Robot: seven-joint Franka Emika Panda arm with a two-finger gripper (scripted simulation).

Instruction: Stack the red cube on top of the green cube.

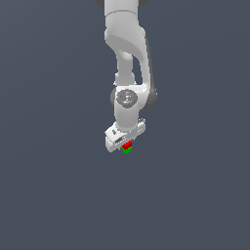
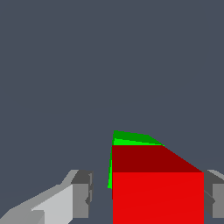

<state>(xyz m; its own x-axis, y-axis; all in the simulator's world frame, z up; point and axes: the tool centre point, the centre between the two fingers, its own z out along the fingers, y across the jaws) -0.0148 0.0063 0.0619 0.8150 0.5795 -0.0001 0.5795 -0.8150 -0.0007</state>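
My white claw (image 2: 146, 194) low over the table, small plain red cube (image 2: 157, 192) between my fingers, one pad touching, the other clear (claw apart), resting on the small green cube (image 2: 129, 138).

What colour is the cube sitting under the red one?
Bright green; clearest in the wrist view, peeking out beneath the red cube.

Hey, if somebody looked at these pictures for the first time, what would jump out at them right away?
The tiny bright red cube fills the space between the white gripper fingers in the wrist view, with the tiny bright green cube peeking out just beyond it. In the exterior view, the tall white robot arm hangs over a plain dark grey floor, the two cubes stacked red over green at its tip.
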